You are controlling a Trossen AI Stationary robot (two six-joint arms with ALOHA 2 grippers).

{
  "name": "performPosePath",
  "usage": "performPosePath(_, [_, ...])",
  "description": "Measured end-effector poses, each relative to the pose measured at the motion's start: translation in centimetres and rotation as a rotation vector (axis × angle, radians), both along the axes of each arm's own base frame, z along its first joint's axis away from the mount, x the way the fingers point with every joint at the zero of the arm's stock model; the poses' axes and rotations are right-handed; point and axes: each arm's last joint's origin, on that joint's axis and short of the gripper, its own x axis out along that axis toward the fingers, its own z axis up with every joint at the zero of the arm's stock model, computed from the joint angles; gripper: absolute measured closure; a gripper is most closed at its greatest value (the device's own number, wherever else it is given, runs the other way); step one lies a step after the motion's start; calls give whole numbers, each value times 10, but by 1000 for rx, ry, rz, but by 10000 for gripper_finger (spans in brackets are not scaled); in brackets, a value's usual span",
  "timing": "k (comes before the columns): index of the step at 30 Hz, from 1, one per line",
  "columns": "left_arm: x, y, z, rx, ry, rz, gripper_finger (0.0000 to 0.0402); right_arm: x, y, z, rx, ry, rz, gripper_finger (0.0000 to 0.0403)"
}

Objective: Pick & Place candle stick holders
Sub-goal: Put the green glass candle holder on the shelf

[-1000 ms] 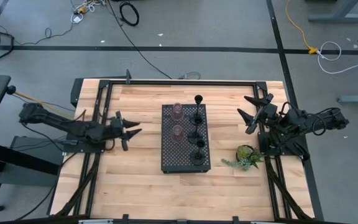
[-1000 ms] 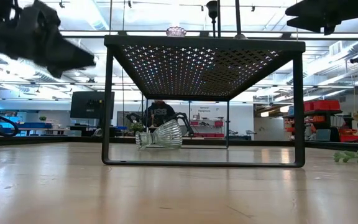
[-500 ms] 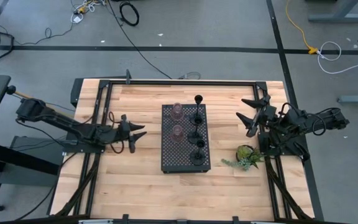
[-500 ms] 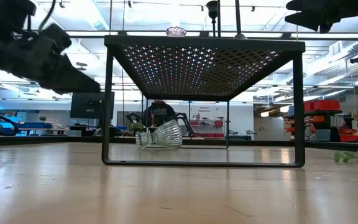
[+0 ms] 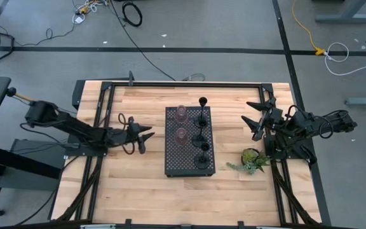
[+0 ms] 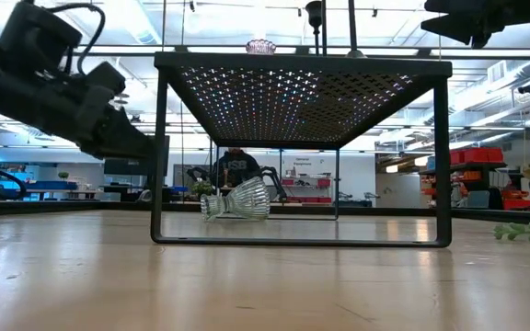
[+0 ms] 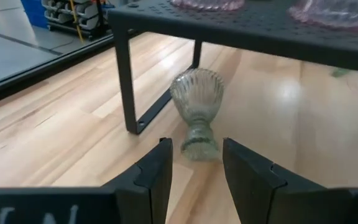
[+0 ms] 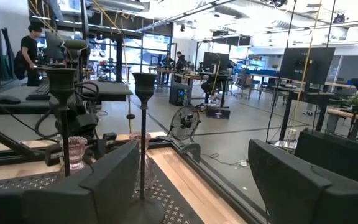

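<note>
— Where did you have the left gripper (image 5: 142,137)?

— Low over the table (image 5: 138,184), just left of the tray (image 5: 190,166). My wrist camera showed its fingers (image 7: 157,174) parted a moderate way with nothing between them, and a clear ribbed glass (image 7: 196,112) lying on its side on the wood just ahead, under the tray's left edge.

— And the holders?

— On the tray top I saw two pink cups (image 5: 181,113) in the left column and black stemmed holders (image 5: 203,104) down the right column. From table height the fallen glass (image 6: 237,199) lay beneath the tray (image 6: 302,64).

— The right arm?

— I had the right gripper (image 5: 259,118) waiting off the tray's right side, raised, fingers spread wide and empty. A plant sprig (image 5: 251,159) sat near that arm.
</note>
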Motion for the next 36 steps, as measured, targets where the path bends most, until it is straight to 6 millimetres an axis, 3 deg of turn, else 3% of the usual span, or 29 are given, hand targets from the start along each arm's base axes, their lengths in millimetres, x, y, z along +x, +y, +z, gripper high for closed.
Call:
performPosePath(5, [11, 5, -5, -9, 17, -15, 257, 0, 0, 0, 0, 0, 0, 104])
performPosePath(13, [47, 9, -16, 66, 151, -36, 257, 0, 0, 0, 0, 1, 0, 104])
performPosePath(21, [66, 16, -39, 60, 261, -19, 257, 0, 0, 0, 0, 1, -1, 104])
performPosePath(26, [79, 18, -41, 85, 272, -34, 257, 0, 0, 0, -1, 1, -1, 104])
performPosePath(32, [84, 24, -40, 117, 284, -26, 261, 0, 0, 0, -1, 2, -1, 104])
performPosePath(36, [83, 30, -40, 109, 286, -16, 291, 0, 0, 0, -1, 3, -2, 104])
